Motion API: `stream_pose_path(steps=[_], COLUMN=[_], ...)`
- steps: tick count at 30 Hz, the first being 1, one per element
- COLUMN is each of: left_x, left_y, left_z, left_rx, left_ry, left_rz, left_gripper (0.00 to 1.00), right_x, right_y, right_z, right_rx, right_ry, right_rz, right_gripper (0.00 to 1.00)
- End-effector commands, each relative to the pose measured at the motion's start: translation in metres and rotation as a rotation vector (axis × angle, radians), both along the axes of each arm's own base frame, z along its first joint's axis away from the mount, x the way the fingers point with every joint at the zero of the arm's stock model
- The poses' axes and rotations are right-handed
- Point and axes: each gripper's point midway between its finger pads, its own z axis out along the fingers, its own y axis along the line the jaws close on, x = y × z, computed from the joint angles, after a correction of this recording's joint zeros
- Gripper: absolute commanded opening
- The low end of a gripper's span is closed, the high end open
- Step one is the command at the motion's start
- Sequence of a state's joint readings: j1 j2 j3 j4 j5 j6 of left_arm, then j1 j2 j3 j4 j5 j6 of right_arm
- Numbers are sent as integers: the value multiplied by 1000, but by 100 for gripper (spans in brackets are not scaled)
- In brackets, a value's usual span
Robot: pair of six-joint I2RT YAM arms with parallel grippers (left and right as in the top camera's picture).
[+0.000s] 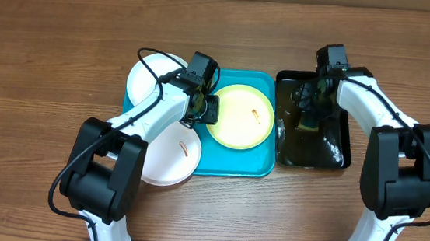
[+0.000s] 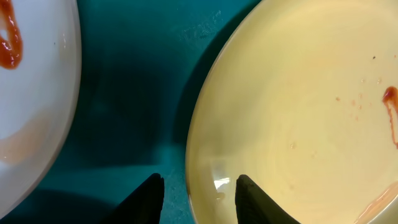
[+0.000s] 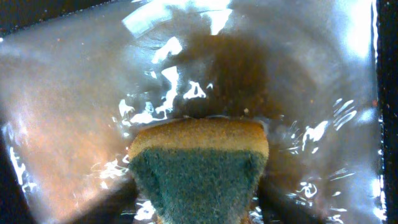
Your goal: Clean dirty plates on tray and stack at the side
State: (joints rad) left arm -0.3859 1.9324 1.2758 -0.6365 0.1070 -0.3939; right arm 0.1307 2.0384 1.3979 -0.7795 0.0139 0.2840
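Observation:
On the turquoise tray point(image 1: 227, 165) lies the lime-green-rimmed plate point(image 1: 240, 115) with a thin red smear. Its pale inside point(image 2: 298, 112) fills the right of the left wrist view. My left gripper point(image 1: 207, 108) point(image 2: 199, 186) is open and straddles this plate's left rim, one finger over the plate and one over the tray floor point(image 2: 137, 81). A white plate point(image 1: 150, 72) overhangs the tray's far left corner. Another smeared white plate point(image 1: 171, 154) point(image 2: 31, 93) overlaps its near left edge. My right gripper point(image 1: 310, 105) point(image 3: 199, 190) is part open around a yellow-and-green sponge point(image 3: 199, 168) point(image 1: 308, 125).
A glossy black tray point(image 1: 329, 154) holding shallow water point(image 3: 62, 93) stands right of the turquoise tray, almost touching it. The sponge sits in that water. Bare wooden table point(image 1: 50, 44) surrounds both trays.

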Motion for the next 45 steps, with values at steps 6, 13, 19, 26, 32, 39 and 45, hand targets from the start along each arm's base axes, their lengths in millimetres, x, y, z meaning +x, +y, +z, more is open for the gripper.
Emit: stream_pose_path(steps=[6, 13, 19, 26, 32, 39, 45], left_x=[-3, -2, 0, -5, -4, -3, -4], left_y=[0, -3, -3, -10, -7, -4, 1], left_z=[-10, -11, -11, -13, -15, -15, -17], left_rx=[22, 19, 17, 21, 56, 68, 94], left_ry=[20, 12, 7, 16, 4, 1, 1], left_rz=[-1, -8, -7, -26, -20, -15, -7], left_gripper=[39, 25, 24, 26, 26, 19, 31], right_x=[-1, -12, -26, -33, -41, -50, -49], right_y=[0, -2, 3, 3, 2, 4, 4], right_z=[-1, -3, -5, -5, -11, -16, -5], right_rx=[7, 3, 32, 29, 26, 45, 40], right_ry=[2, 50, 105, 136, 158, 184, 200], right_rz=[-3, -4, 3, 2, 2, 5, 29], right_gripper=[51, 62, 59, 54, 53, 11, 34])
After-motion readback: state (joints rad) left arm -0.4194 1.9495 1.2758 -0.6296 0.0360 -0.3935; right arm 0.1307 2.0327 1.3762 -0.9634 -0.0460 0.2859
